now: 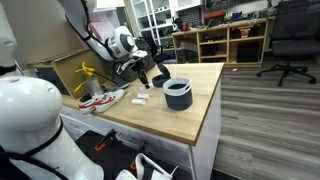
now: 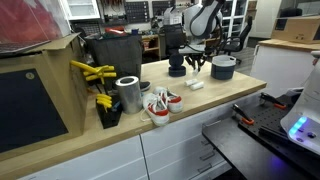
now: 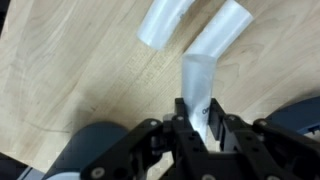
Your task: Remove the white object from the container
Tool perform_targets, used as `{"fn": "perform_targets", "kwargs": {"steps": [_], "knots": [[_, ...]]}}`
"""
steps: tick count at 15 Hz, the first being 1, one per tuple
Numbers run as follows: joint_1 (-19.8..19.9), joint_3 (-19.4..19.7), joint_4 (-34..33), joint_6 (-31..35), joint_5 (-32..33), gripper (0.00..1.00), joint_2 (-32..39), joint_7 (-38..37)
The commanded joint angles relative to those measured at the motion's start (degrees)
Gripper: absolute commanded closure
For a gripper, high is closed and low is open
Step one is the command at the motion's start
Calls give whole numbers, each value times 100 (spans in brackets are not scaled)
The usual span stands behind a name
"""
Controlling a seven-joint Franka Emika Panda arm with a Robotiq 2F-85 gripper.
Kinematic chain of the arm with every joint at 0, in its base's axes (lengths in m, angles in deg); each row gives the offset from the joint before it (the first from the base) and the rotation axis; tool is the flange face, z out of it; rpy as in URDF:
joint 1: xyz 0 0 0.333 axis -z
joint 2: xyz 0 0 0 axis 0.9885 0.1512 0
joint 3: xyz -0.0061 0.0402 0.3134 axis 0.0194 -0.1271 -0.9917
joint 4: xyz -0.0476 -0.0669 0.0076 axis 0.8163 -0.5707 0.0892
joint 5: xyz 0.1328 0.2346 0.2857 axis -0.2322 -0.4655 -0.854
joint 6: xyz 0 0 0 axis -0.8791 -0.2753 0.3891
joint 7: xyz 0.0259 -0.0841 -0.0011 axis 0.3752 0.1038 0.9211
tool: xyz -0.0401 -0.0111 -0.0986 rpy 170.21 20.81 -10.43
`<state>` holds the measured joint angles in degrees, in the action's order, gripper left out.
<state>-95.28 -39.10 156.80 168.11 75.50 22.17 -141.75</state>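
Observation:
In the wrist view my gripper is shut on a small white tube that sticks out forward over the wooden table. Two similar white pieces lie on the table beyond it. In both exterior views the gripper hangs low over the table, beside the container, a short round dark tub with an open top. A white piece lies on the wood below the gripper. The held object is outside the tub.
A black round object stands close behind the gripper. A pair of white-and-red shoes, a metal can and yellow tools sit further along the table. The table's front edge runs near the tub.

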Motion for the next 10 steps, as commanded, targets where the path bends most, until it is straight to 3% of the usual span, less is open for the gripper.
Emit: {"fn": "perform_targets", "kwargs": {"steps": [1, 10], "knots": [[-38, -27, -603, -353, -96, 93, 459, -892], [-172, -176, -1363, -635, -462, 93, 1199, -1841]]}}
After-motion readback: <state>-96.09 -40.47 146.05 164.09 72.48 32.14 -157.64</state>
